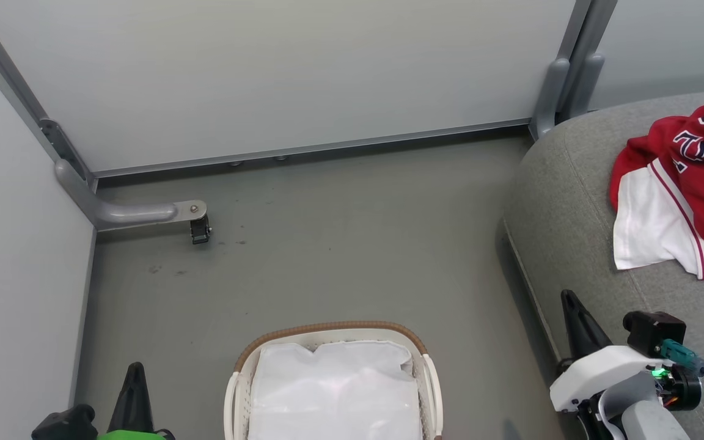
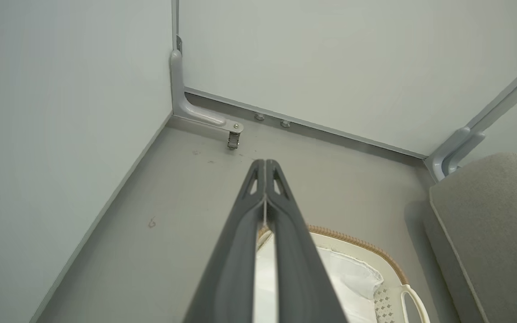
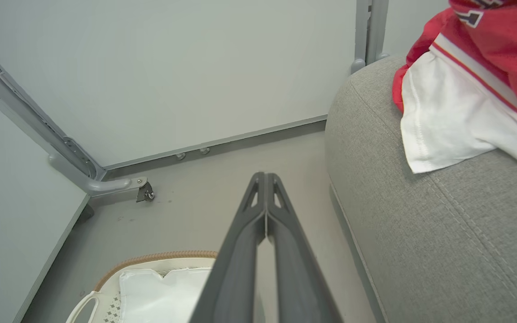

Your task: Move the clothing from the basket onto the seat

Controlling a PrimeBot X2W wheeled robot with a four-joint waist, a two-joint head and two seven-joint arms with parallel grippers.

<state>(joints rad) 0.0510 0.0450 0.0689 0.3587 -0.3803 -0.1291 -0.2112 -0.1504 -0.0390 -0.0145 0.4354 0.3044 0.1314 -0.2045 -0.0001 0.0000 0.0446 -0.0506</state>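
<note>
Down at lower left, the left end effector [image 1: 135, 370] sits pinched closed, empty, beside the basket [image 1: 327, 327] showing just its white liner [image 1: 333, 391]; rightward, the right end effector [image 1: 569, 299], likewise closed and empty, hangs by the seat [image 1: 566, 208] where the clothing [image 1: 688, 183] lies, seemingly done.

We find the red-and-white sports clothing [image 1: 682, 183] on the large grey fabric seat [image 1: 566, 201], in from its left edge; the oval cream plastic basket [image 1: 327, 326] stands on the floor [image 1: 327, 244] left of it, apart.
</note>
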